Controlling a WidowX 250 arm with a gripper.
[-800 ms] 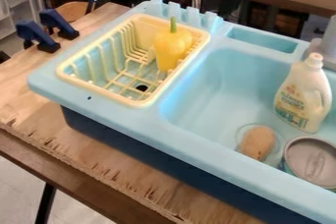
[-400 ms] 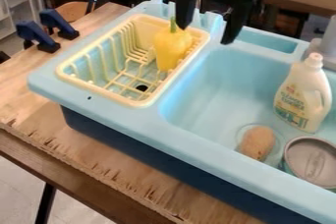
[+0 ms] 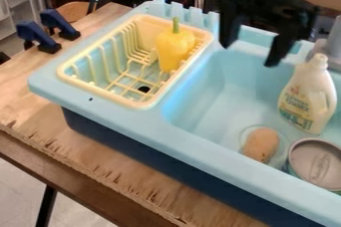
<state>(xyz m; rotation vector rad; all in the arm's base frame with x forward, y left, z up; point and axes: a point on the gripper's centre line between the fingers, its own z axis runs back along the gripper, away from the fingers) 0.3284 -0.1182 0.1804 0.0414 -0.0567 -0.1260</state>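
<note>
Zero things in the grasp, four at rest

Four loose things lie in or on the pale blue toy sink (image 3: pixel 126 121), and none is lifted. One, the yellow pepper (image 3: pixel 172 49), stands stem up in the cream rack (image 3: pixel 100 91), in its far part, by the side next to the basin (image 3: pixel 213 106). The brown, potato-like thing (image 3: pixel 260 144) rests over the drain by the basin's near edge, the can (image 3: pixel 317 164) sits just to its right, and the bottle (image 3: pixel 305 96) is upright behind them.

The gripper (image 3: pixel 248 55) hangs above the basin's far left corner, its fingers spread with nothing between them. By my reading, no grasp is under way: either picking, carrying and setting down are all left, or a release is already done. The pepper's place in the rack fits both.
</note>
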